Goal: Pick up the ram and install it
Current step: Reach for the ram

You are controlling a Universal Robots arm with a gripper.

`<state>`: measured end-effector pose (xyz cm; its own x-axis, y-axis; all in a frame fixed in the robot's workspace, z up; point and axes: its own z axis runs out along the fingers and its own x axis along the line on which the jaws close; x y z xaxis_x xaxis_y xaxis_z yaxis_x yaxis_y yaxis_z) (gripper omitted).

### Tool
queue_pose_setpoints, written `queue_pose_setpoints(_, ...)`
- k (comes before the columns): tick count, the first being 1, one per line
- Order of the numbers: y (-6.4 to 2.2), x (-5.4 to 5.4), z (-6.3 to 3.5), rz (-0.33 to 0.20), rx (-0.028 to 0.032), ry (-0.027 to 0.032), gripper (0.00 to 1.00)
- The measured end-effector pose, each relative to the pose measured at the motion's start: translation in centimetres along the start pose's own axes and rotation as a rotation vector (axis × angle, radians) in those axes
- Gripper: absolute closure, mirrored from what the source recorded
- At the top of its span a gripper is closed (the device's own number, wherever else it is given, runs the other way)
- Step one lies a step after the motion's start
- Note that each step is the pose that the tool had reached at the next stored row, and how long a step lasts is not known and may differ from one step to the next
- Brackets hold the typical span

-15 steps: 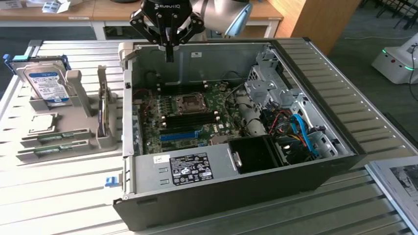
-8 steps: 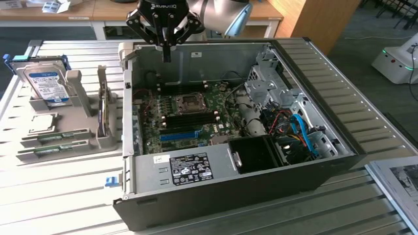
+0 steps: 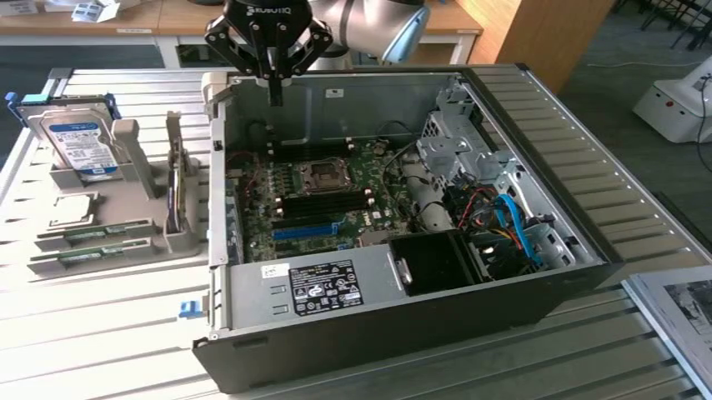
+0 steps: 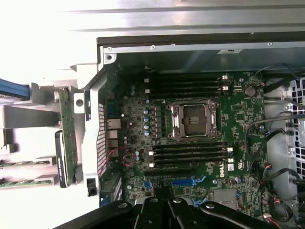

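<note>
Pick-up not yet begun: the gripper (image 3: 275, 90), pressed together and empty, hangs upper-centre above the computer case (image 3: 389, 333), well apart from the ram (image 3: 95, 234) at mid-left; grasping calls for spread fingers.

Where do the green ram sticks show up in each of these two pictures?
Exterior view: the ram sticks lie in the grey holder, on the exterior view's left of the computer case.
Wrist view: the ram sticks lie in that grey holder, outside the computer case.
Shared landmark: the processor socket inside the case.
</note>
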<state>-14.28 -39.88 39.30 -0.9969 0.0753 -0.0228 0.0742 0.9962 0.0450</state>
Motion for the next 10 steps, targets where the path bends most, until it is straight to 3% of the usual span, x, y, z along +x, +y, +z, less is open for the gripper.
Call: queue_pose_setpoints(10, -0.09, 1.2, -0.03, 0.000, 0.0001, 0.0000, 0.90)
